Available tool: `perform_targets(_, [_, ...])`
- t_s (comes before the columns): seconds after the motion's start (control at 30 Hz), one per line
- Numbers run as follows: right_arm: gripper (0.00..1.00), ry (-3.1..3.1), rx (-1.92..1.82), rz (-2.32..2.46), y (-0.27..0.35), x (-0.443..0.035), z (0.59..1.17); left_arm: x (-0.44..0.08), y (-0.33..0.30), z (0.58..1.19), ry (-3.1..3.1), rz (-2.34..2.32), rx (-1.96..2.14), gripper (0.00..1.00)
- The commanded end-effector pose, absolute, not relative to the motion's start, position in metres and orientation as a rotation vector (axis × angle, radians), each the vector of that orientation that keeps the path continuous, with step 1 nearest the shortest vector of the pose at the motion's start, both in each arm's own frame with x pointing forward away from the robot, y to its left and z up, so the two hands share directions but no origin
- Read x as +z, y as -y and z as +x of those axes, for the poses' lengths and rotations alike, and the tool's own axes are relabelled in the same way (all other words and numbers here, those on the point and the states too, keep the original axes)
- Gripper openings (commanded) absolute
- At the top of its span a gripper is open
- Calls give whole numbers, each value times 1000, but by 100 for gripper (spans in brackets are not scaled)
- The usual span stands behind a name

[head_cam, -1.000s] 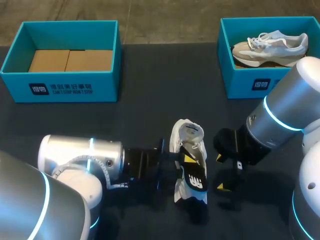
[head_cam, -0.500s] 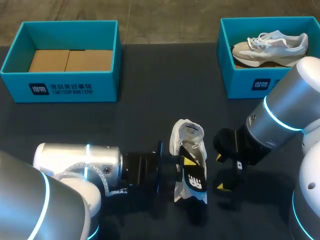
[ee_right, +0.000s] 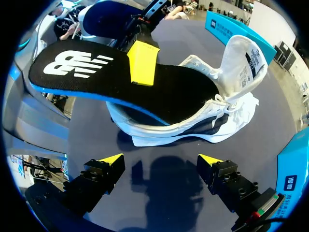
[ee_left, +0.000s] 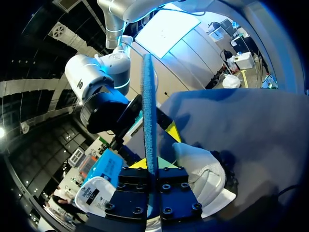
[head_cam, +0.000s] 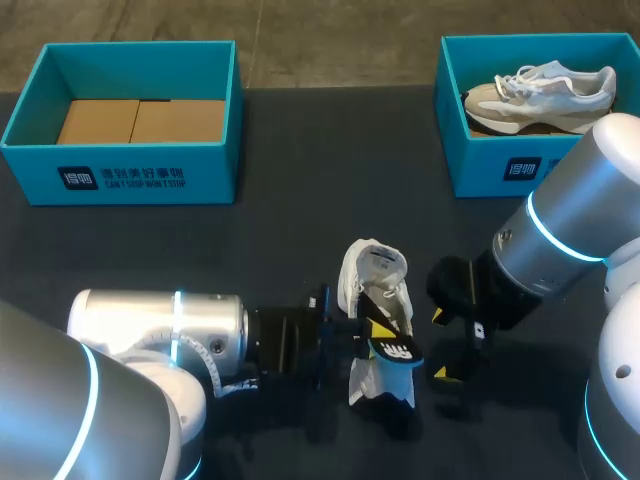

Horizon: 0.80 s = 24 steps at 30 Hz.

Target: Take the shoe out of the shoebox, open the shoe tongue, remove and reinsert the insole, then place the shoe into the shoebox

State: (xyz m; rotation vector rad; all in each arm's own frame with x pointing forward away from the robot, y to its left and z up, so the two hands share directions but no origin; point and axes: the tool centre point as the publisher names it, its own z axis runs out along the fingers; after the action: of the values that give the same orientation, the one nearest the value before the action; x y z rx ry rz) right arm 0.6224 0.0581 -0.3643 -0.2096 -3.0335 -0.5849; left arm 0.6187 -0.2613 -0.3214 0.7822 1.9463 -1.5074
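Insole (ee_right: 183,94), white logo, pinched by left gripper (head_cam: 380,333); right gripper (ee_right: 159,159) spread, empty.

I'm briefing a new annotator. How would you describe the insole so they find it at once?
At the near middle of the dark table sits a white shoe. The insole juts from its opening, pinched by the left gripper. It is the only flat piece here, black-topped with a white logo, blue underneath.

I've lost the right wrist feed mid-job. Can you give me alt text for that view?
The left gripper is shut on a black insole with a blue underside, which sticks partly out of the white shoe on the dark table. The shoe's tongue is folded back. The right gripper is open, with nothing between its fingers, just short of the shoe.
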Motion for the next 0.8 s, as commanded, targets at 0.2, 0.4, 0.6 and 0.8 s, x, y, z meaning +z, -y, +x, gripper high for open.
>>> perform_targets(0.2, [100,3035,-583,-211,-59,-365,621,-329,258,616,-1877,791,-1512,0])
perform_targets(0.4, [100,3035,-583,-211,-59,-365,621,-335,257,625,-1882,785,-1496,0])
perform_targets(0.6, [100,3035,-583,-211,-59,-365,621,-343,257,637,-1917,775,-1467,0])
perform_targets(0.8, [100,3035,-583,-211,-59,-365,621,-348,257,648,-1944,767,-1445,0])
